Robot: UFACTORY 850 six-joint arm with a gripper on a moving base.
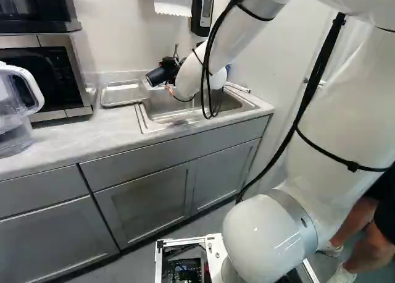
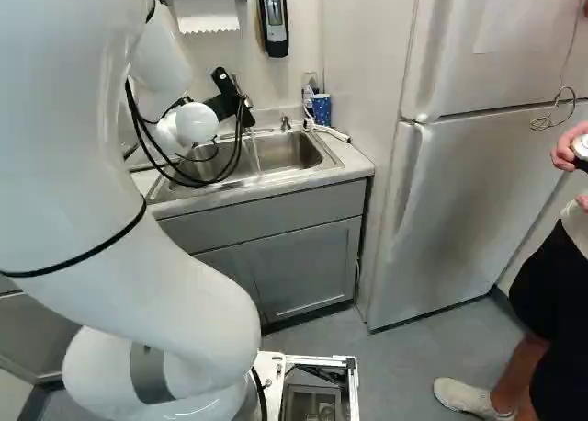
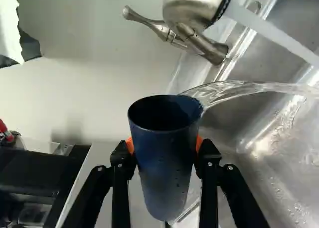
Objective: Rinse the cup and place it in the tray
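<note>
One dark blue cup (image 3: 167, 173) and it's properly pinched in the gripper (image 3: 164, 145), a finger on either side with the orange pads (image 3: 130, 146) pressed to its wall. It's over the sink (image 3: 279, 183), tipped well onto its side, and a clear ribbon of water (image 3: 249, 86) is running off the rim. The faucet (image 3: 194, 9) is running too, its own stream (image 3: 271, 31) dropping past the cup, so I'd call this the rinse, probably the emptying part.

Handling-wise, my guess is light and fairly stiff, likely plastic, not something that shatters. The catch is that it's wet: droplets all over the outside, and the wall tapers toward the base, so a slick cup could creep or twist in the pads. Any water left inside makes it a bit heavier and a bit sloshy too. I like the hold around the body, below the mouth, which leaves the rim free for pouring. Wouldn't grab the lip, it'd get in the way and could flex. Firm squeeze, no crushing.

Tray (image 1: 123, 95) is on the counter (image 1: 74, 138) beside the sink, cup's not in it yet. I'd let it drain, swing over slowly, and touch it down flat before letting go, otherwise wet pads might drag it over
</note>
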